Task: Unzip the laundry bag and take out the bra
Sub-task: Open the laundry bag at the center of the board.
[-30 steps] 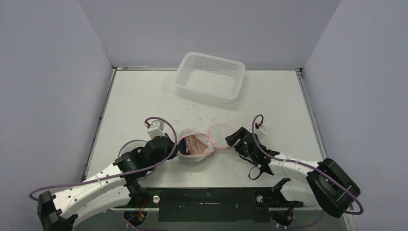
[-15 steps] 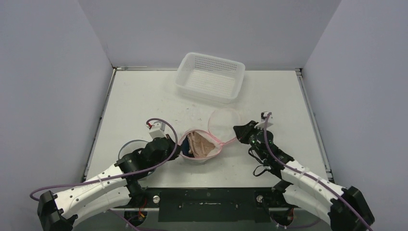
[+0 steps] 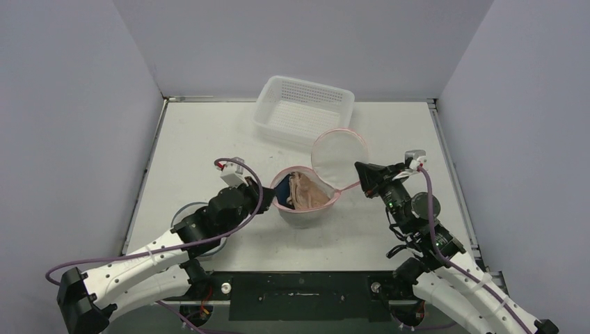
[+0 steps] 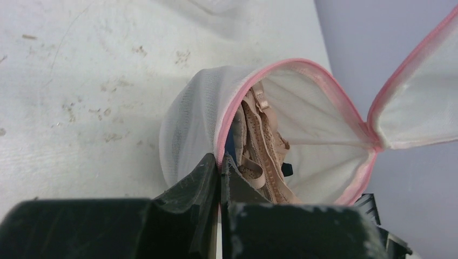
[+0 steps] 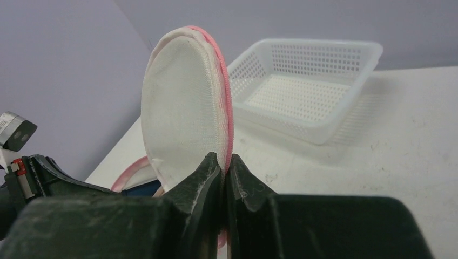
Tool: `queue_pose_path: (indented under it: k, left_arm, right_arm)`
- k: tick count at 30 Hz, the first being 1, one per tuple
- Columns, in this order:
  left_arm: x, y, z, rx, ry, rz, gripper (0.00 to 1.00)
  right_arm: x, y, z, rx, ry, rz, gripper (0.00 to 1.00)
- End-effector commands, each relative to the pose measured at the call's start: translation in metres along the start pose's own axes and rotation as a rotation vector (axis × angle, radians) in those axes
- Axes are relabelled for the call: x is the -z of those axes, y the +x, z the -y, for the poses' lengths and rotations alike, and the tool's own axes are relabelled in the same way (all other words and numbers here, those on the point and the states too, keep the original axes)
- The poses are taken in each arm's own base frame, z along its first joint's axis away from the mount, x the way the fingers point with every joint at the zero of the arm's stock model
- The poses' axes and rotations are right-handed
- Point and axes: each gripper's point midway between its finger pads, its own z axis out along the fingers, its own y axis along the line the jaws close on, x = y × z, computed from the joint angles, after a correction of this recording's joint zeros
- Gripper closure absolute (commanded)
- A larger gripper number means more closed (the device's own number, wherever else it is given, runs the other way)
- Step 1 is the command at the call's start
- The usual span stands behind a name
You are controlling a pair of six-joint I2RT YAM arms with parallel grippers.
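Observation:
The white mesh laundry bag (image 3: 300,212) with a pink zip rim stands open mid-table, and its round lid (image 3: 339,157) is raised upright. A beige lace bra (image 3: 306,191) fills the bag, with something dark blue beside it. My left gripper (image 3: 267,202) is shut on the bag's left pink rim (image 4: 227,135), the bra (image 4: 264,145) just behind its fingertips. My right gripper (image 3: 359,174) is shut on the lid's pink edge (image 5: 228,116), holding the lid (image 5: 181,116) up on edge.
A white perforated plastic basket (image 3: 304,112) sits at the back of the table, also seen behind the lid in the right wrist view (image 5: 302,86). Purple walls close in the table on three sides.
The right gripper closed on the lid's edge and swung it up and back to the right, opening the bag wide. The left arm lifted the bag's rim slightly.

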Motion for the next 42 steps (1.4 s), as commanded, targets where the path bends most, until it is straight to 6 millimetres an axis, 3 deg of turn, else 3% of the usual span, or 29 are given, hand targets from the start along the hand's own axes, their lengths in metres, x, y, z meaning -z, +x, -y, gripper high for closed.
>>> queue_pose_path:
  k: [1,8,16,17,19,21,23,26,29,34,42]
  left_arm:
    - [-0.002,-0.043,0.034,0.043,0.113,0.166,1.00]
    - [-0.033,0.025,-0.022,0.081,0.003,0.059,1.00]
    - [-0.037,0.052,-0.026,0.073,0.010,-0.011,1.00]
    - [-0.037,0.052,-0.025,0.071,0.012,-0.013,1.00]
    - [-0.035,0.050,-0.022,0.063,0.016,-0.016,1.00]
    - [-0.033,0.048,-0.018,0.057,0.019,-0.021,1.00]
    - [-0.031,0.043,-0.012,0.058,0.024,-0.021,1.00]
    - [-0.030,0.039,-0.007,0.055,0.024,-0.029,1.00]
    - [-0.029,0.038,-0.002,0.055,0.030,-0.041,1.00]
    - [-0.031,0.041,0.000,0.044,0.027,-0.048,1.00]
    - [-0.035,0.053,-0.007,0.030,0.007,-0.077,1.00]
  right_arm:
    - [0.006,-0.022,-0.002,0.038,0.002,0.066,0.95]
    - [0.018,0.060,0.053,-0.114,0.197,-0.034,0.95]
    - [0.042,0.100,0.081,-0.133,0.309,-0.136,0.95]
    - [0.045,0.101,0.082,-0.136,0.318,-0.145,0.93]
    - [0.050,0.095,0.082,-0.149,0.334,-0.151,0.70]
    - [0.054,0.081,0.077,-0.147,0.331,-0.147,0.40]
    - [0.057,0.061,0.072,-0.128,0.331,-0.136,0.24]
    - [0.056,0.036,0.059,-0.073,0.299,-0.150,0.16]
    - [0.042,0.027,0.025,-0.042,0.158,-0.220,0.19]
    - [0.015,0.064,-0.031,-0.107,-0.061,-0.441,0.34]
    - [0.010,0.150,-0.083,0.037,-0.109,-0.591,0.27]
